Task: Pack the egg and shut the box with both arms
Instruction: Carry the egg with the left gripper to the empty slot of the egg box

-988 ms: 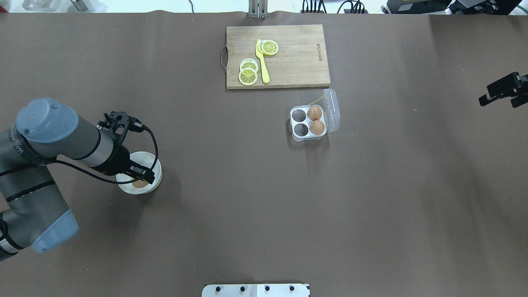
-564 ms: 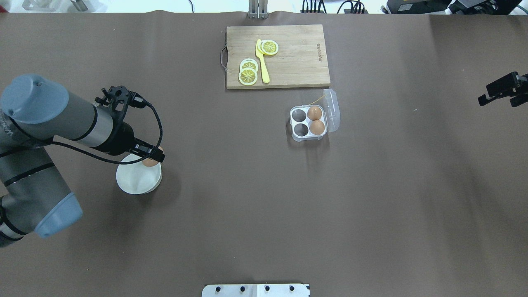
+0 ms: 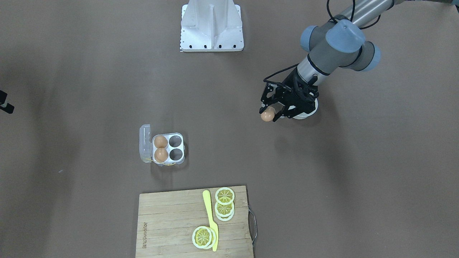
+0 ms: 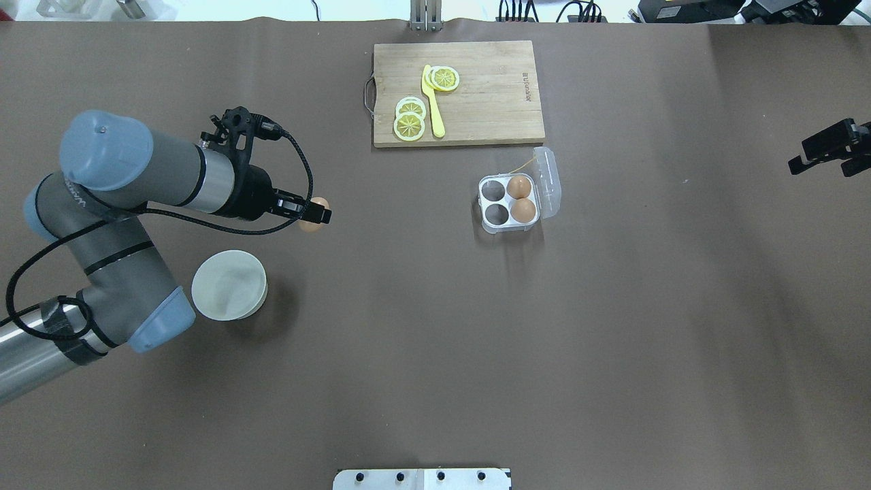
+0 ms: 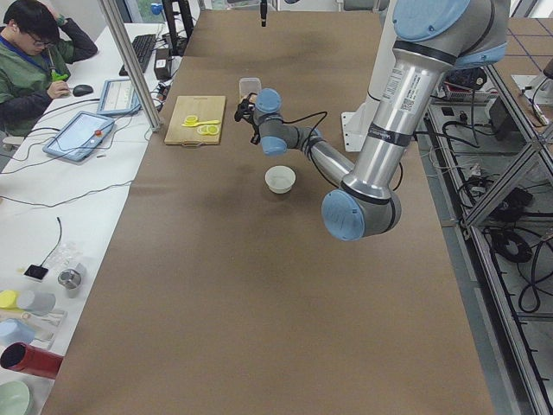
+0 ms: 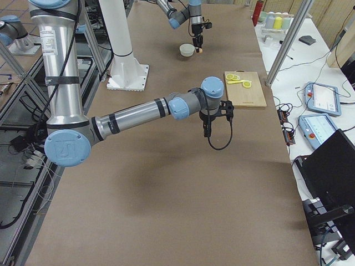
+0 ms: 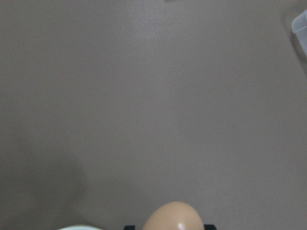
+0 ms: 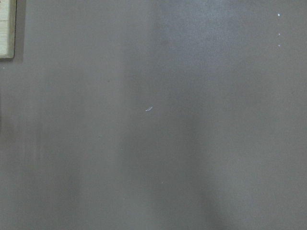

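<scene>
Egg (image 3: pixel 266 115) clamped in left gripper (image 3: pixel 271 111), held above table, near bowl (image 4: pixel 204 275). Box (image 4: pixel 509 202) seen well apart, toward table centre. Its two empty cells are turned toward held egg, open lid (image 4: pixel 548 173) on far side. Left gripper judged nearer to box. Right gripper (image 4: pixel 830 153) kept farther off at table edge; jaws open.
</scene>
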